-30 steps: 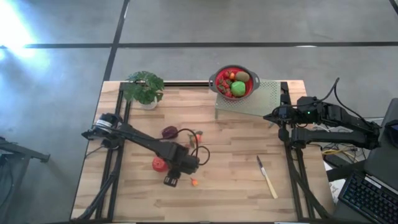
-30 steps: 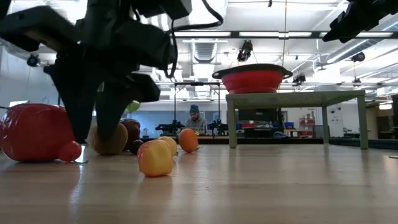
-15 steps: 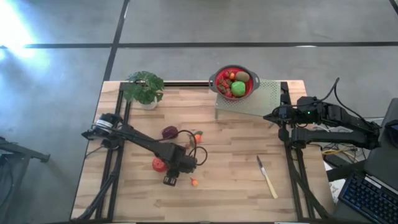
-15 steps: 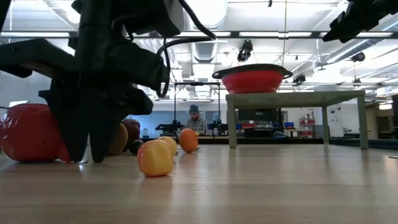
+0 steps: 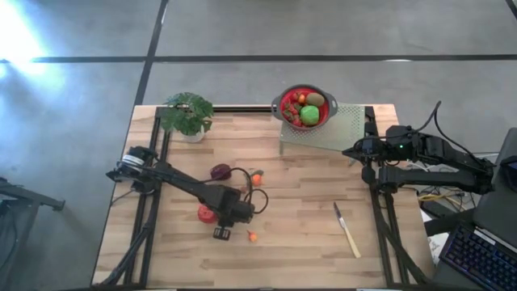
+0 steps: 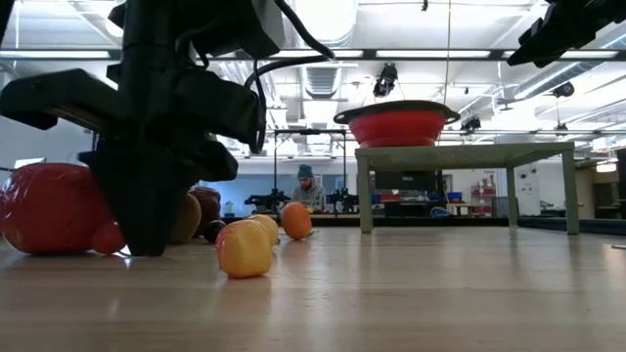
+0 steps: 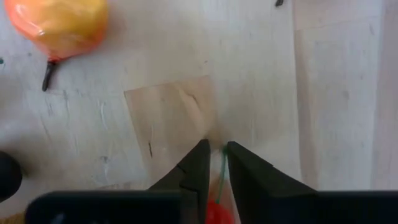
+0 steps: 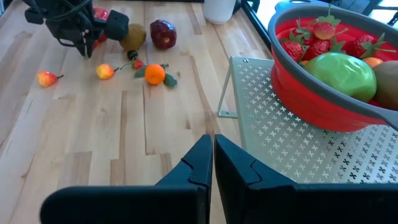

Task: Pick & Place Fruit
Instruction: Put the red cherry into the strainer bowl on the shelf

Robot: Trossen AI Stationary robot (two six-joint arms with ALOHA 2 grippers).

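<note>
My left gripper (image 7: 218, 149) points down at the table's middle left (image 5: 230, 220), its fingertips on the wood (image 6: 147, 249). It is closing on a small red cherry (image 7: 217, 214) by the stem. Beside it lie a big red fruit (image 5: 207, 213), a brown fruit (image 8: 133, 36), a dark red fruit (image 5: 220, 171), an orange (image 5: 257, 176) and two small yellow-orange fruits (image 6: 244, 249) (image 8: 104, 71). My right gripper (image 8: 212, 146) hangs shut and empty above the table's right edge (image 5: 355, 151). My left gripper has the cherry's thin green stem (image 7: 222, 167) between its two fingertips, which come from above and point down. The stem runs along the narrow gap, close to one finger. The red cherry itself lies on the table just behind the tips.
A red colander (image 5: 304, 107) with strawberries, a green fruit and a kiwi stands on a green perforated stand (image 5: 339, 129) at the far right. A potted plant (image 5: 187, 113) stands far left, and a pale-handled knife (image 5: 347, 230) lies near right. A person sits in the room behind (image 6: 306, 186).
My left gripper has sunk a little onto the table beside the big red fruit. Its fingers, spread apart a second ago, have drawn together around the cherry's stem. The fruits have stayed where they were.
</note>
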